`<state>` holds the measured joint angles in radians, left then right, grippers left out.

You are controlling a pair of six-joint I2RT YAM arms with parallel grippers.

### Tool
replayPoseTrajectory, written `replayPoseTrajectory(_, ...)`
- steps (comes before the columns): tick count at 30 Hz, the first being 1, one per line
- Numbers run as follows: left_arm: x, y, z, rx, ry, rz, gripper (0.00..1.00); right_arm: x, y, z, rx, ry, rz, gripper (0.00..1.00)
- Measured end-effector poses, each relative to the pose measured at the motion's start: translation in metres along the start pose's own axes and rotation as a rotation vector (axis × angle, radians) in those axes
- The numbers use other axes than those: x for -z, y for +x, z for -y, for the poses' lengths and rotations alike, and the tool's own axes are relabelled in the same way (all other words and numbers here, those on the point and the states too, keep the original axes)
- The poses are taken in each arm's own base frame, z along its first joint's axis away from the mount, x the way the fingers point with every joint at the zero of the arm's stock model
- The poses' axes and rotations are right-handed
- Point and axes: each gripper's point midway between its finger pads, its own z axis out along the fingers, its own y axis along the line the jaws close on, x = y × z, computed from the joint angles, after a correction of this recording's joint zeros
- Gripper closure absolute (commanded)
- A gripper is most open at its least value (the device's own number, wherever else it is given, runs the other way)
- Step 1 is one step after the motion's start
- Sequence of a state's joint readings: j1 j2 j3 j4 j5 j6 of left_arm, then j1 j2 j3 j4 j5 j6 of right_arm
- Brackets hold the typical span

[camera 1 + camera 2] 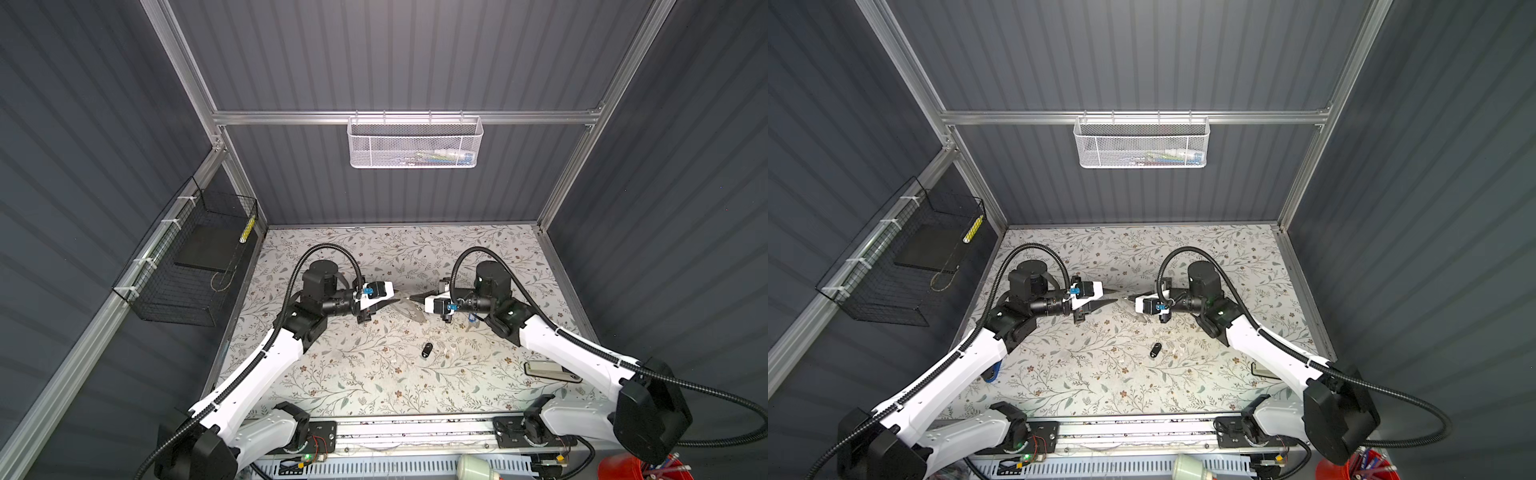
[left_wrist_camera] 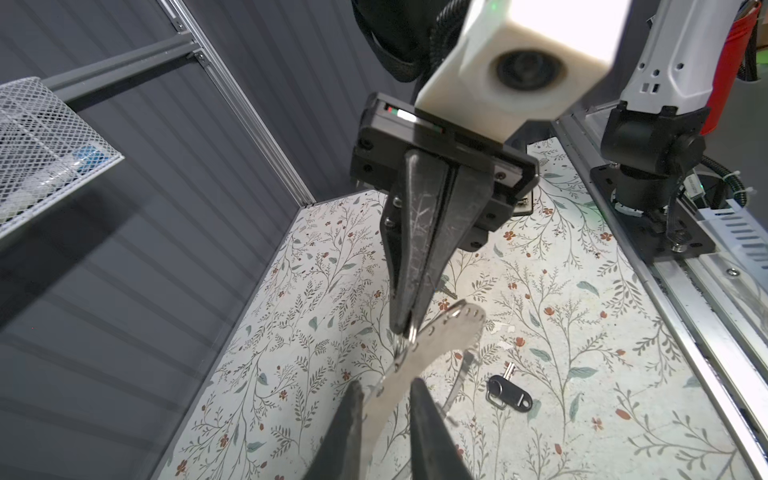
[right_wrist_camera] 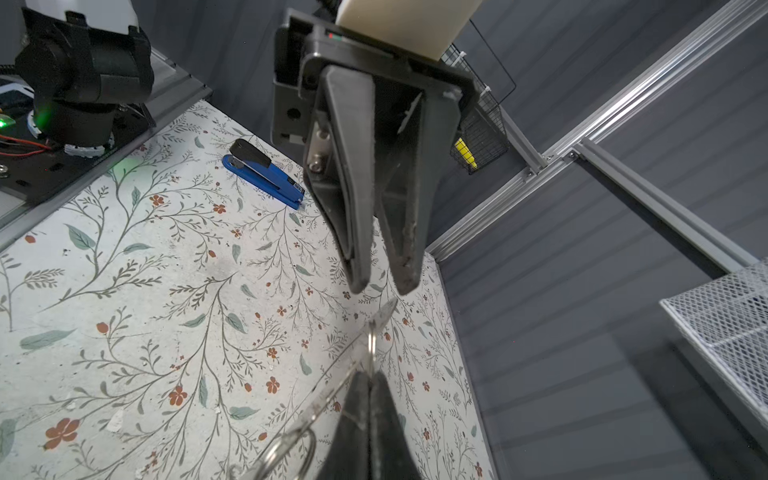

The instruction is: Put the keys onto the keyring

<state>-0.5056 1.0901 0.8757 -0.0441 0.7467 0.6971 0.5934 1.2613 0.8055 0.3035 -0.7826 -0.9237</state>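
- Between the 2 facing tools, the keyring (image 2: 440, 336) is held tilted above the table (image 1: 374, 374).
- Right gripper (image 1: 411, 297): jaws pressed together on the keyring's band, at a small wire loop by its rim.
- Left gripper (image 1: 395, 296): jaws slightly apart. The keyring's free edge sits right at its fingers (image 2: 353, 415); whether they touch it I cannot tell.
- Black key (image 1: 427, 350) lies flat on the table, below both tips and toward the robot's base. It is nearer the right gripper and apart from the keyring.
- Tagged key (image 1: 471, 319) lies on the table under the right gripper's wrist, mostly hidden.
- Stapler (image 3: 266, 178) lies well behind the left gripper, beside that arm.
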Motion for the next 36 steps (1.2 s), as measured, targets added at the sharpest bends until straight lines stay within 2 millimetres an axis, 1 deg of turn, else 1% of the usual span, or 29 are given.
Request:
replayPoseTrajectory(5, 0.0, -0.005, 0.003, -0.018, -0.006, 0.002, 0.79, -0.001, 0.001, -0.003, 0.039, 0.008, -0.016, 1.0)
replayPoseTrajectory(11, -0.002, -0.001, 0.009, -0.034, 0.001, -0.009, 0.8, -0.002, 0.002, -0.001, 0.044, 0.019, -0.027, 1.0)
replayPoseTrajectory(16, -0.002, 0.002, 0.013, -0.052, 0.009, -0.029, 0.8, -0.001, 0.002, -0.001, -0.02, 0.028, -0.018, 1.0)
replayPoseTrajectory(24, -0.003, 0.005, 0.012, -0.062, 0.0, -0.045, 0.81, -0.002, -0.003, -0.005, -0.123, 0.01, 0.011, 1.0)
replayPoseTrajectory(33, -0.006, 0.001, 0.017, -0.067, 0.015, -0.035, 0.89, -0.002, -0.008, -0.009, -0.177, -0.019, 0.042, 1.0)
replayPoseTrajectory(36, -0.007, -0.001, 0.019, -0.073, 0.02, -0.028, 0.89, -0.002, -0.009, -0.01, -0.186, -0.02, 0.044, 1.0)
